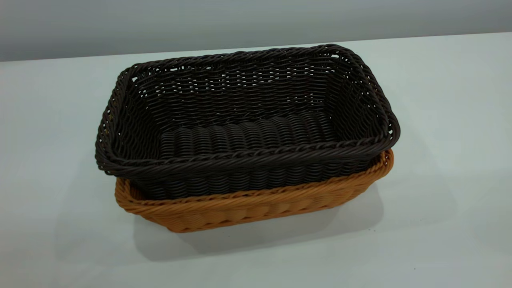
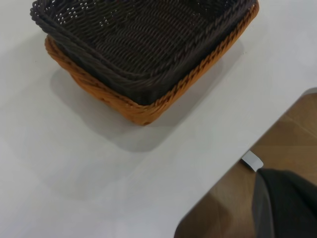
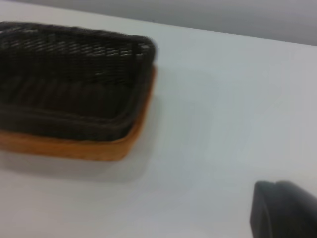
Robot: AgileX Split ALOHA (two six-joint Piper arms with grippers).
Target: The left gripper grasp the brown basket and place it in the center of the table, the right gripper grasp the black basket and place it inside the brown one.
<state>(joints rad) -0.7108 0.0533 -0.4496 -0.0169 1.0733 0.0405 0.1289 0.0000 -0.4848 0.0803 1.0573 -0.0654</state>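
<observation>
There were two woven baskets on one white table (image 1: 440,140): one black basket (image 1: 248,120) (nested inside) and one brown basket (image 1: 248,210) beneath it.

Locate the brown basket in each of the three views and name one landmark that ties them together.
Exterior view: brown basket mid-frame on the table, showing below the black basket nested in it.
Left wrist view: upper part of the picture, brown basket corner nearest.
Right wrist view: left side, brown basket as a band under the black one.
Shared landmark: the black basket's dark rim overhanging the brown rim.
</observation>
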